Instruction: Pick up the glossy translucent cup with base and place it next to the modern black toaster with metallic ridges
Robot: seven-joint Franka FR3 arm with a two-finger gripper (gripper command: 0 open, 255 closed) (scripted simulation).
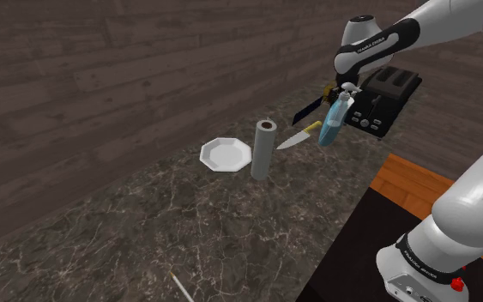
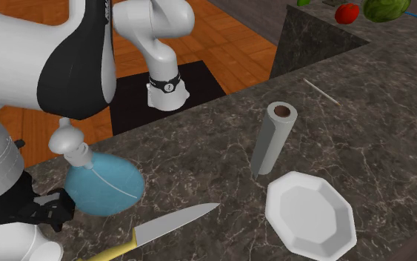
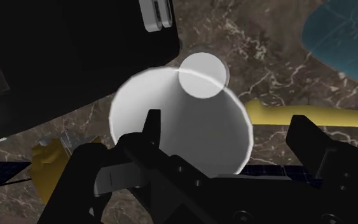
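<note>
The cup (image 1: pixel 331 122) is translucent white with a small round base. It stands upright just in front of the black toaster (image 1: pixel 385 96), and its base is near a yellow knife handle. My gripper (image 1: pixel 345 87) hangs right over its upper end. In the wrist view the cup (image 3: pixel 180 121) looks white and sits between my fingers. The gripper (image 3: pixel 231 130) is open: bare counter shows between the cup and the right finger (image 3: pixel 311 137). In the second exterior view the cup (image 2: pixel 103 185) stands under the gripper (image 2: pixel 49 206).
A yellow-handled knife (image 1: pixel 298 137) and a dark-bladed knife (image 1: pixel 309 109) lie by the toaster. A grey paper roll (image 1: pixel 263 150) stands upright next to a white plate (image 1: pixel 225 155). A thin stick (image 2: pixel 321 90) lies farther off. The marble counter (image 1: pixel 145 232) ends at the stand.
</note>
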